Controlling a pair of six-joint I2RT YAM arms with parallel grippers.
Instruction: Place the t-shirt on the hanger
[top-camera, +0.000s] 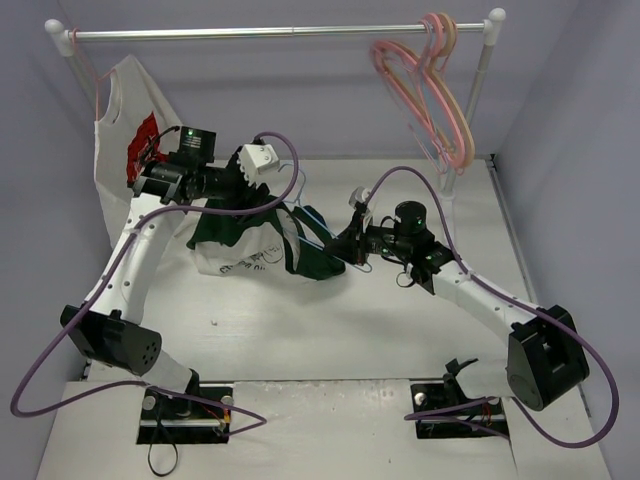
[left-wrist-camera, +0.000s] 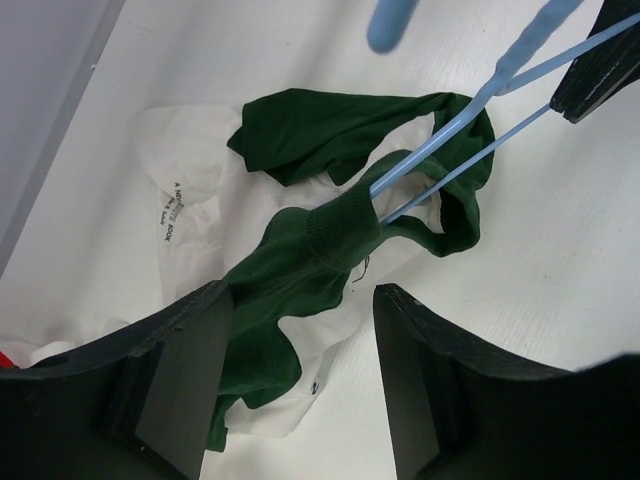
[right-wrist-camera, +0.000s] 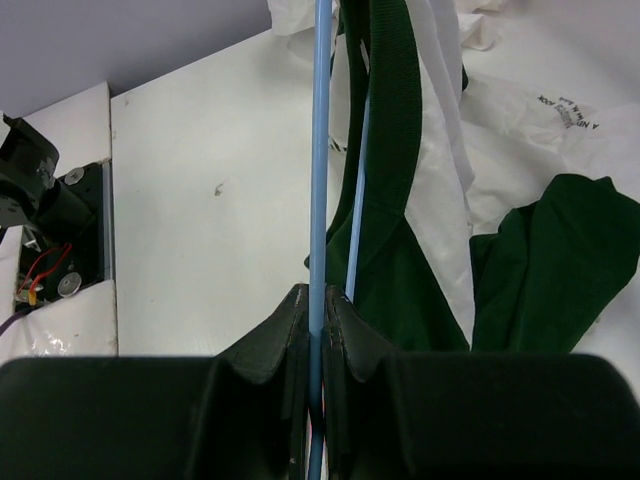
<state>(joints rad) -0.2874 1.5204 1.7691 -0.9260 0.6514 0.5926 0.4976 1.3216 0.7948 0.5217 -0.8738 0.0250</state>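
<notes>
The dark green t-shirt (top-camera: 240, 228) lies crumpled on the white table, with whitish printed fabric (top-camera: 235, 262) showing. The light-blue hanger (top-camera: 312, 216) slants into it. In the left wrist view the hanger's two thin arms (left-wrist-camera: 450, 150) run into the shirt's ribbed collar (left-wrist-camera: 335, 225). My right gripper (top-camera: 347, 246) is shut on one hanger rod (right-wrist-camera: 320, 150), its jaws (right-wrist-camera: 318, 300) pinching it, with the green fabric (right-wrist-camera: 390, 200) just beyond. My left gripper (top-camera: 270, 193) hovers over the shirt, open and empty (left-wrist-camera: 300, 310).
A white shirt with red print (top-camera: 125, 130) hangs at the left end of the metal rail (top-camera: 280, 33). Several pink hangers (top-camera: 430, 90) hang at the rail's right end. Grey walls close in on both sides.
</notes>
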